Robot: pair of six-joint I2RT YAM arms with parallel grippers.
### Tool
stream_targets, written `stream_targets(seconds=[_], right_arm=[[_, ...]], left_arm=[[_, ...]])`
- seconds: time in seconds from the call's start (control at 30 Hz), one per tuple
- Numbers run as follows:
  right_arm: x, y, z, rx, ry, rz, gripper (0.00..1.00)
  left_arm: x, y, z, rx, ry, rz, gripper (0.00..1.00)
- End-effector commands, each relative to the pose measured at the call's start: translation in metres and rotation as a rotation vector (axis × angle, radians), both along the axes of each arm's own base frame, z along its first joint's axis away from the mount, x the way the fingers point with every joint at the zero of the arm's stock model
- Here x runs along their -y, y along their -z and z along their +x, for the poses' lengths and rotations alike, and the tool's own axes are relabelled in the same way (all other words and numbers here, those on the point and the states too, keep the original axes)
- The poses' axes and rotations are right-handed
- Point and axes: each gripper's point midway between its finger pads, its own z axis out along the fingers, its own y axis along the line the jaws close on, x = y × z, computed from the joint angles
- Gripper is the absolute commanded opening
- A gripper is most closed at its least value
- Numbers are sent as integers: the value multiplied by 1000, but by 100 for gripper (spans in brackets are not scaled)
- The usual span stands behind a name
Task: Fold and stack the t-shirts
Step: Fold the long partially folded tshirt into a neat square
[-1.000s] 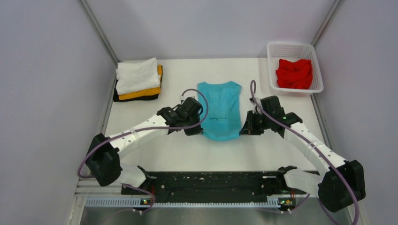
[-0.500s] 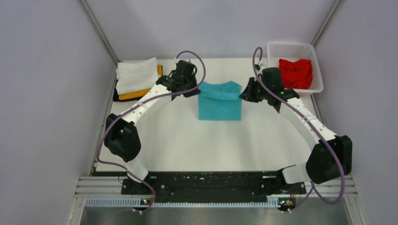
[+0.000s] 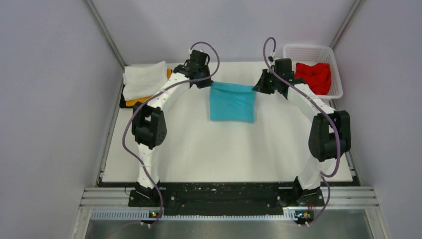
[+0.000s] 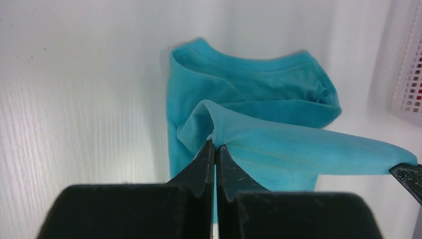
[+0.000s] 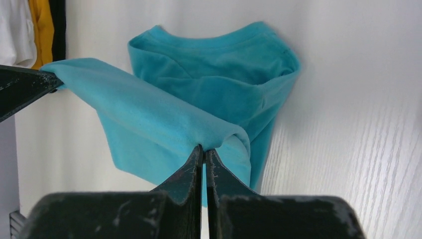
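Observation:
The turquoise t-shirt (image 3: 232, 102) hangs stretched between my two grippers at the far middle of the table. My left gripper (image 3: 208, 83) is shut on its left top corner, seen close in the left wrist view (image 4: 215, 143). My right gripper (image 3: 257, 87) is shut on its right top corner, seen in the right wrist view (image 5: 204, 148). The shirt (image 4: 259, 99) drapes down with its collar end lying on the table (image 5: 214, 64). A stack of folded white (image 3: 144, 78), yellow-orange (image 3: 135, 102) and black shirts sits at the far left. The red t-shirt (image 3: 313, 75) lies crumpled in the basket.
A white plastic mesh basket (image 3: 309, 51) stands at the far right corner. The white table (image 3: 224, 149) is bounded by grey walls left and right. The arm bases sit on a black rail (image 3: 224, 194) at the near edge.
Both grippers moved from the shirt's near end up and toward the far edge, carrying the held end over the rest of the shirt, and lifted it so it now hangs between them.

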Motion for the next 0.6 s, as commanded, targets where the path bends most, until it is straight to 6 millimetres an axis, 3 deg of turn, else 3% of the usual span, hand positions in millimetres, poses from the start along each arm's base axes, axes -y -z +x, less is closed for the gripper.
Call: stream_targets(seconds=[0.0, 0.07, 0.2, 0.27, 0.3, 0.4, 0.47, 0.5, 0.57], right_arm=[[17, -6, 43, 66, 73, -37, 0], [19, 7, 55, 40, 84, -48, 0], [20, 37, 73, -15, 107, -66, 0], [19, 46, 82, -27, 111, -66, 2], [17, 48, 87, -32, 108, -64, 14], [12, 42, 103, -25, 89, -58, 63], [13, 34, 104, -17, 91, -65, 84], [15, 28, 103, -5, 100, -71, 93], [21, 16, 96, 19, 116, -88, 99]], left_arm=[[-9, 5, 35, 30, -16, 14, 0], [-3, 12, 46, 20, 6, -18, 0], [3, 46, 59, -37, 22, -47, 0], [1, 54, 63, -52, 15, -53, 13], [-1, 55, 65, -56, 7, -59, 25], [-2, 48, 69, -43, -3, -86, 73], [-1, 38, 68, -27, 4, -97, 97], [-1, 34, 66, -21, 11, -103, 98], [1, 33, 58, -27, 30, -112, 99]])
